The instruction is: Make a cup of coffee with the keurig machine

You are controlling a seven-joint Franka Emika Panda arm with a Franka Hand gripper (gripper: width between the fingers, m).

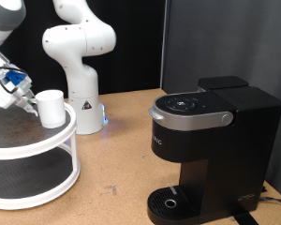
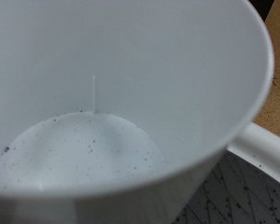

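The gripper (image 1: 28, 100) sits at about 9 o'clock in the exterior view, low over the top tier of a round white 2-tier stand (image 1: 47, 150). Its tip is right against the white mug (image 1: 52, 108), which stands on that tier near the rim. Whether the fingers are spread or closed on the mug I cannot tell. The wrist view is filled by the inside of the mug (image 2: 112, 103), with dark specks on its floor. The black coffee machine (image 1: 211, 150) stands at about 4 o'clock, well apart, lid down, its round drip tray (image 1: 169, 200) bare.
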